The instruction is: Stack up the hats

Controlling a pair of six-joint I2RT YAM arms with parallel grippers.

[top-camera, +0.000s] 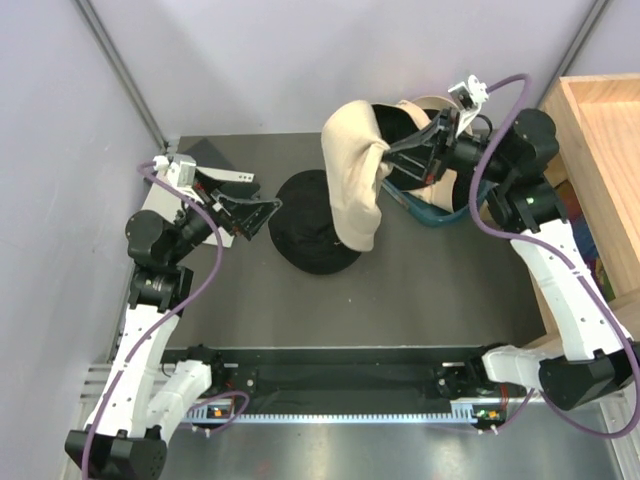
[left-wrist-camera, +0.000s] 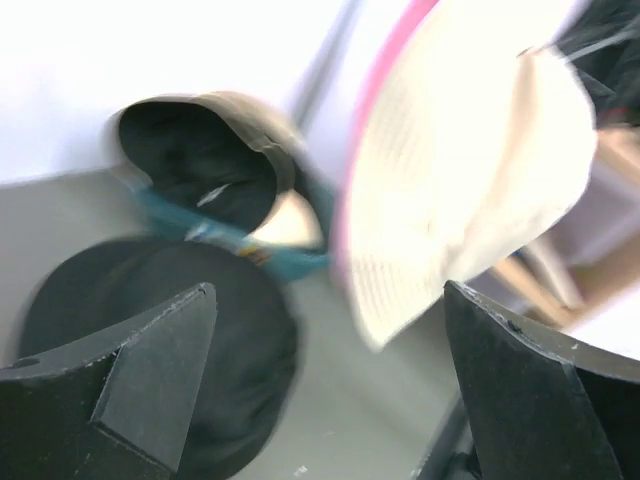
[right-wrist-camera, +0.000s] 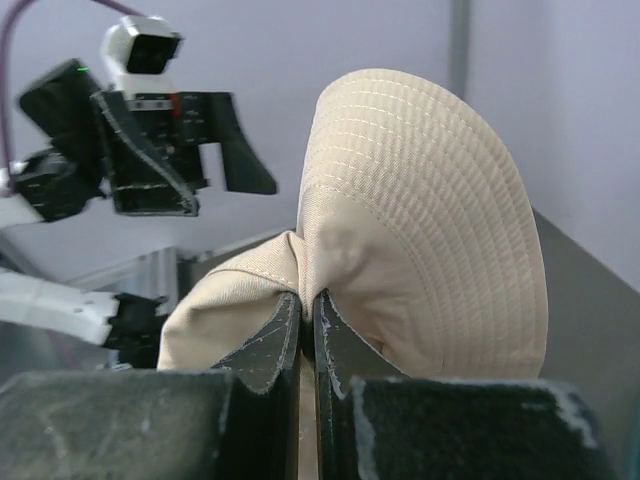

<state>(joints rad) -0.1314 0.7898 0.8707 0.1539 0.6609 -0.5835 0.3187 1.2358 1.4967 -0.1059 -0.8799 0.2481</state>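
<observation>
My right gripper is shut on a pinch of a beige hat, which hangs in the air above the right part of a black hat lying flat on the table. The right wrist view shows the jaws closed on a fold of the beige hat. My left gripper stands open just left of the black hat, nothing between its fingers. In the left wrist view the left gripper faces the black hat and the hanging beige hat, which shows a pink edge.
A teal tub behind the right gripper holds a beige, black-lined hat; the tub and that hat also show from the left wrist. A wooden box stands at the right edge. Walls close in at the back and left.
</observation>
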